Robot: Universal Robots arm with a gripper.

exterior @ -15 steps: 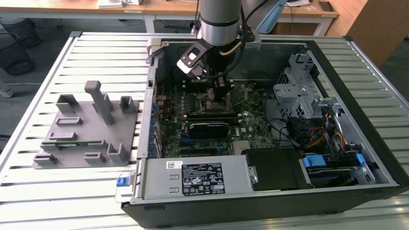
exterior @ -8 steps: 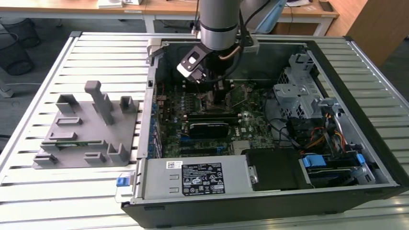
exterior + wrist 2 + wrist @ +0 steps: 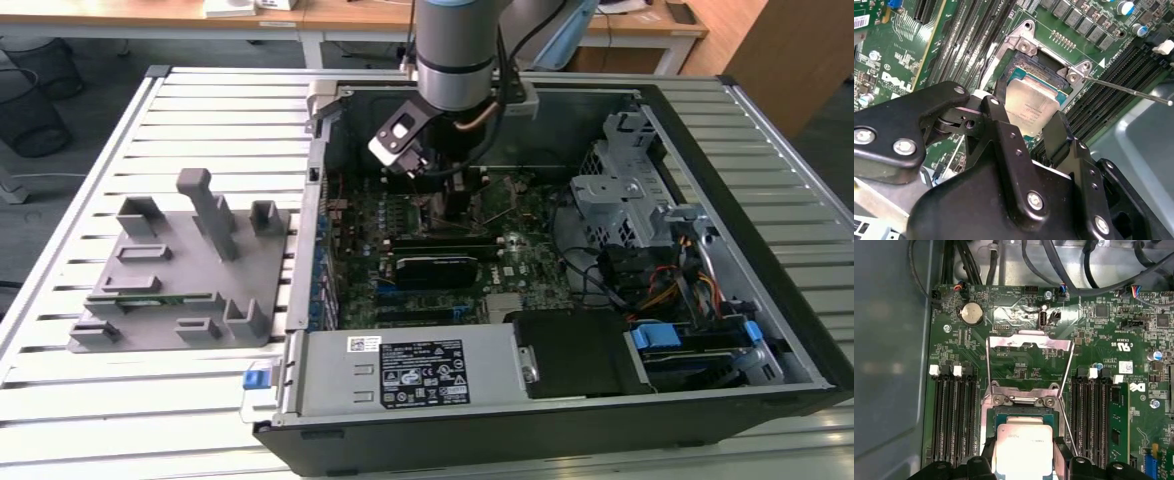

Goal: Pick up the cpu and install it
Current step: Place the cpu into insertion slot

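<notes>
**Desk:** What's on your screens?

**Operator:** I see a slatted table (image 3: 120, 400) carrying an open computer case (image 3: 561, 435), and my arm (image 3: 458, 50) reaches down into that case. The grey holder (image 3: 187, 270) sits on the table at the exterior view's left, well apart from the arm.

**Desk:** And inside?

**Operator:** In the first wrist view I look onto the green motherboard (image 3: 1019, 365). The metal load plate (image 3: 1029, 342) is swung open, and the socket (image 3: 1026, 412) lies under the cpu beside its hinge.

**Desk:** The claw?

**Operator:** My gripper (image 3: 1026, 112) is spread wide on the cpu (image 3: 1021, 440), with its black fingers (image 3: 1001, 130) against two opposite edges. The chip sits right over the socket, silvery top up. I cannot tell whether it rests in or hangs just above. The wire lever (image 3: 1126, 89) stands just beside.
</notes>
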